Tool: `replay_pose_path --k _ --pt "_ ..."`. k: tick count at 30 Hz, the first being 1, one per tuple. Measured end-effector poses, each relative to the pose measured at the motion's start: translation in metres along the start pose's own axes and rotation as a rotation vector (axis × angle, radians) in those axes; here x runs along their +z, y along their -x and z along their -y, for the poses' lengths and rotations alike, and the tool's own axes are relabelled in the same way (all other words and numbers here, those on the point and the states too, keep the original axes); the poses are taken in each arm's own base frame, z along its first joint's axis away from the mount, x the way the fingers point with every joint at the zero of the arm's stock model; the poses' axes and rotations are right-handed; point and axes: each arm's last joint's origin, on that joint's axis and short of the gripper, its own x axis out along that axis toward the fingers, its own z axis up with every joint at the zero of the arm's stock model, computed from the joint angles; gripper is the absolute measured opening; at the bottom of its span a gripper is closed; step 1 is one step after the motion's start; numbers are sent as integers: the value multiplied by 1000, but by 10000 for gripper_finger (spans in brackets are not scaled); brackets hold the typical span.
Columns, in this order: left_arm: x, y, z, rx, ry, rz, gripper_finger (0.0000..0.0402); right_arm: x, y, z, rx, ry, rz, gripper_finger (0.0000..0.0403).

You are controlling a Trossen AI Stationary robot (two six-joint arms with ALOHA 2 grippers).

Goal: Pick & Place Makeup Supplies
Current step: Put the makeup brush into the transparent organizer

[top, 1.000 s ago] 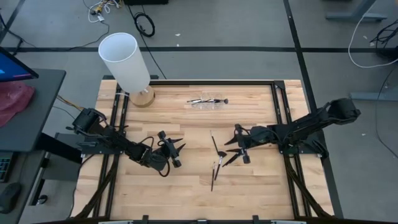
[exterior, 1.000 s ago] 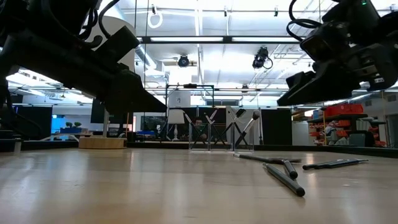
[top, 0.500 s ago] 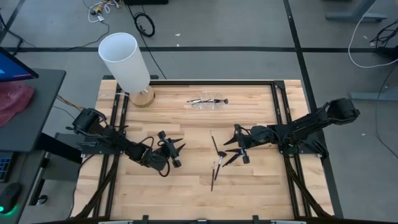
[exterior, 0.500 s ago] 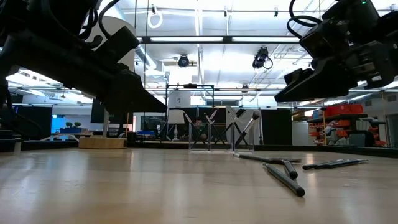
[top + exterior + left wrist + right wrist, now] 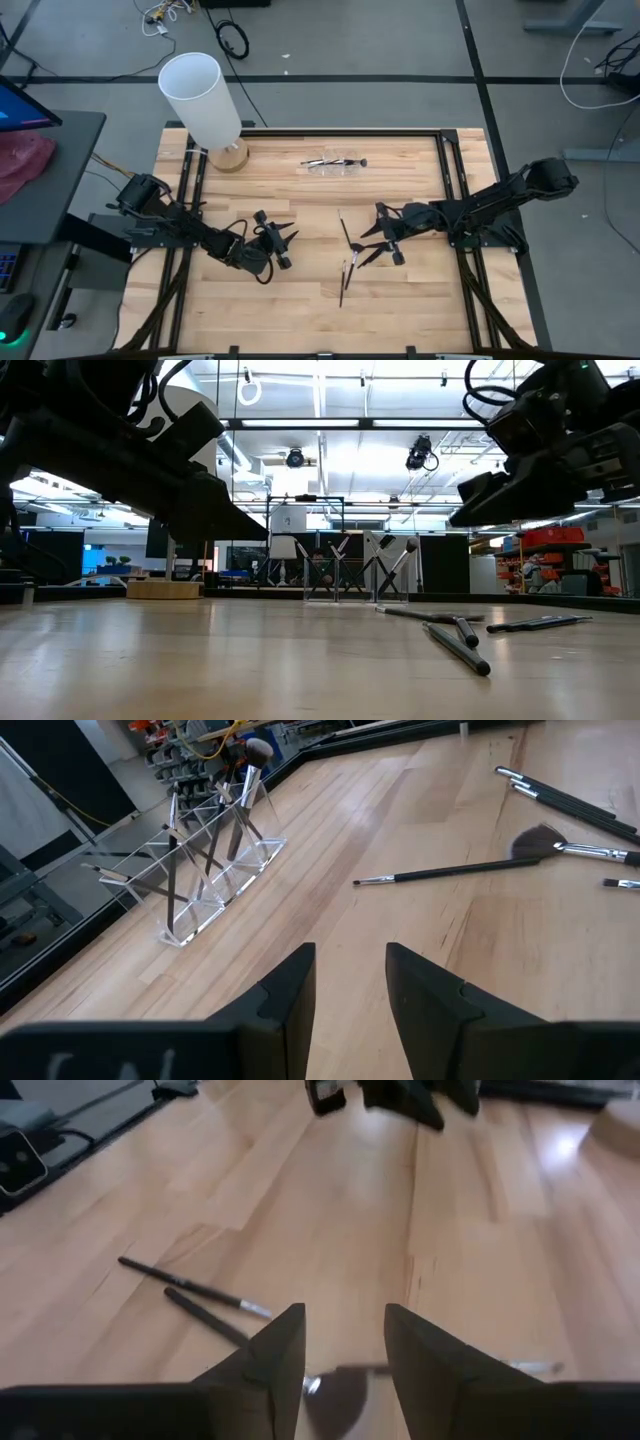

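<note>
- Lying loose near the table's middle, the brushes (image 5: 346,255) are found just beside and under the right gripper (image 5: 372,246), on the side toward the left arm; their long axes run mostly from the table's far edge to its near edge.
- A fan-shaped brush head (image 5: 335,1398) is seen between and below the right gripper's fingers, which stand apart and hold nothing.
- More brushes are already stood in a clear rack (image 5: 333,163) at the far edge.
- The left gripper (image 5: 283,238) waits well apart from the brushes, fingers parted and empty; the right arm is judged nearer.

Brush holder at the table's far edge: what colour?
Clear, see-through plastic: the brush holder has no colour of its own. Shows best in the left wrist view.
</note>
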Motion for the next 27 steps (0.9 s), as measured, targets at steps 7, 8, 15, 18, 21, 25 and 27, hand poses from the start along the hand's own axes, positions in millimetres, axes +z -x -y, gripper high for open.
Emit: replay_pose_path --k 7,8,15,18,21,25,27 --pt "0 0 0 0 0 0 126 -5 0 -1 5 -52 -56 141" --pt "0 0 0 0 0 0 126 -5 0 -1 12 -52 -56 141" --pt "0 0 0 0 0 0 126 -7 0 -4 127 -24 -62 141" --pt "-4 -4 -7 103 -82 -22 126 -6 0 -4 124 -20 -53 141" --pt "-4 -11 -14 179 -71 -29 126 -5 0 -4 123 -16 -38 141" --pt "-4 -17 -17 183 -56 -37 126 -4 0 -4 123 -7 -35 141" --pt "-3 -19 -19 172 -48 -43 126 -4 0 -4 123 -7 -35 141"
